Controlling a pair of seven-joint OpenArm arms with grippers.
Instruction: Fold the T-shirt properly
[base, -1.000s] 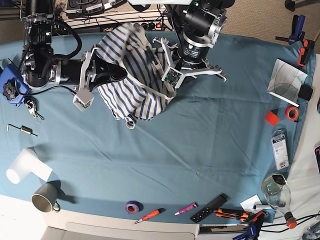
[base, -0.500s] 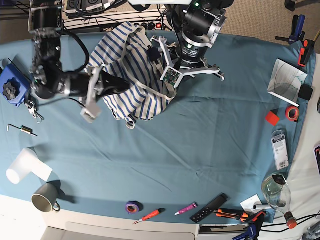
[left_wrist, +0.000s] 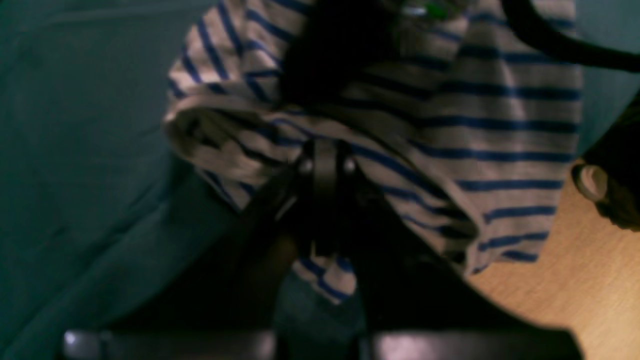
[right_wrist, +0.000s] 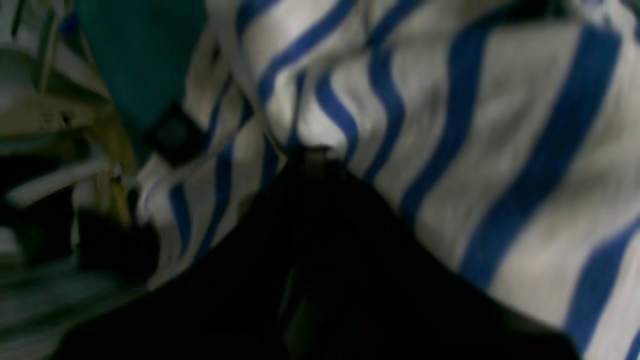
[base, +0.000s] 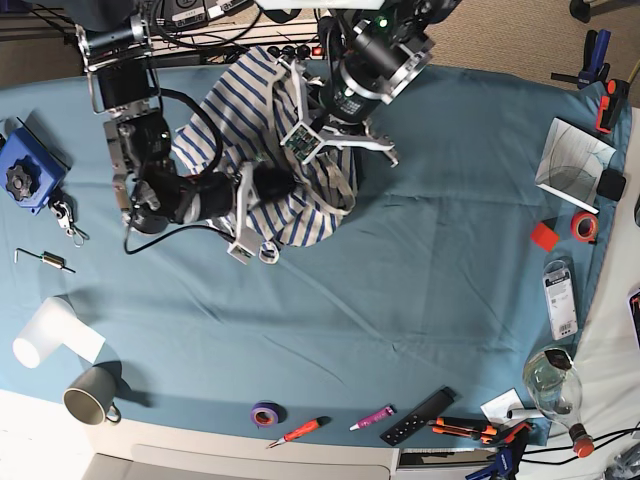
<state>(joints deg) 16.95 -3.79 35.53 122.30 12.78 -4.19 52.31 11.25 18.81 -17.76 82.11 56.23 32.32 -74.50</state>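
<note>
Since the earlier frame both arms have swung inward, bunching the T-shirt (base: 255, 150) at the bench's (base: 420, 270) eleven o'clock. It hangs lifted and crumpled, likely to find an edge to spread. Right pincer (right_wrist: 307, 150) and left pincer (left_wrist: 325, 160) each stay clenched on striped cloth.

Likely workshop: screwdriver (base: 298, 431), tape roll (base: 265, 413), clamp (base: 597, 58).

Both wrist views blur the T-shirt (right_wrist: 450, 150), cropping its edges.
</note>
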